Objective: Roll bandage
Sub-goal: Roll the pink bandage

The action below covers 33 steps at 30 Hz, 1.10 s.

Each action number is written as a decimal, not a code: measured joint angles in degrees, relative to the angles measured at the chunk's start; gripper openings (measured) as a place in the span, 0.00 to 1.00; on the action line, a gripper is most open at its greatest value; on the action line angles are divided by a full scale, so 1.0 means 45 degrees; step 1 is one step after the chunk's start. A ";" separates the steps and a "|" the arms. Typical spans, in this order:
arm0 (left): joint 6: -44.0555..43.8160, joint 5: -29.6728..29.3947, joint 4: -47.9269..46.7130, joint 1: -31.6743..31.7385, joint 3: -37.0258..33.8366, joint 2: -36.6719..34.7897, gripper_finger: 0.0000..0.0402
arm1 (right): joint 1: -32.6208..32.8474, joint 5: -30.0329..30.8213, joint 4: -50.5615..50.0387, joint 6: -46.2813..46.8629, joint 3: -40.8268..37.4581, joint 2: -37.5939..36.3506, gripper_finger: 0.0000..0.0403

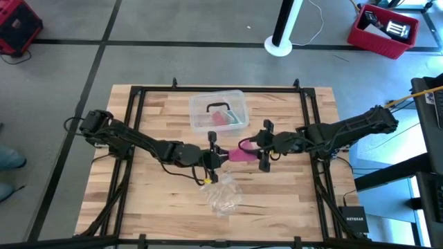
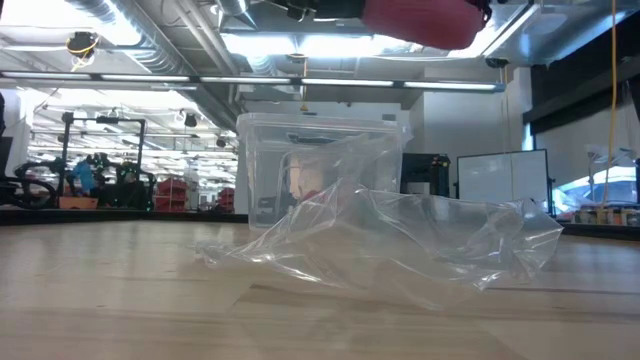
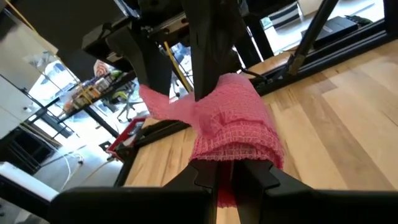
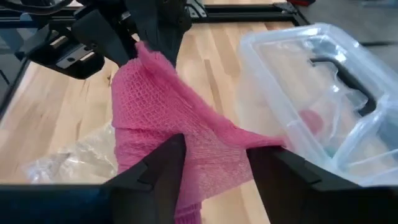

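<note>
Bandage held up between two pincers over the desk's middle.

Left pincer (image 3: 225, 177) grips the pink bandage (image 3: 231, 127) tight; right pincer (image 4: 211, 163) stands partly parted around its other end, beside the clear box (image 1: 219, 111).

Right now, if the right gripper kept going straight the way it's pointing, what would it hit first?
The bandage, draped between its open fingers. Just past that is the left gripper, which pinches the fabric's far end. Depth is hard to judge, but both look very close.
</note>
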 joint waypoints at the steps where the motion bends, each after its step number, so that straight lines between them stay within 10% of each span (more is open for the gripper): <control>1: -0.0008 -0.0001 0.0003 0.0000 0.0001 0.0039 0.05 | 0.0002 -0.0086 0.0002 0.0073 0.0000 0.0000 0.46; 12: -0.0649 -0.0176 0.0238 0.0102 0.0019 0.1108 0.05 | -0.0048 -0.0395 -0.0848 0.4295 -0.0010 0.0253 0.46; 33: -0.0420 -0.0379 0.0003 -0.0360 0.0034 0.1575 0.05 | -0.0216 0.0764 -0.0697 0.4963 0.0005 0.2403 0.46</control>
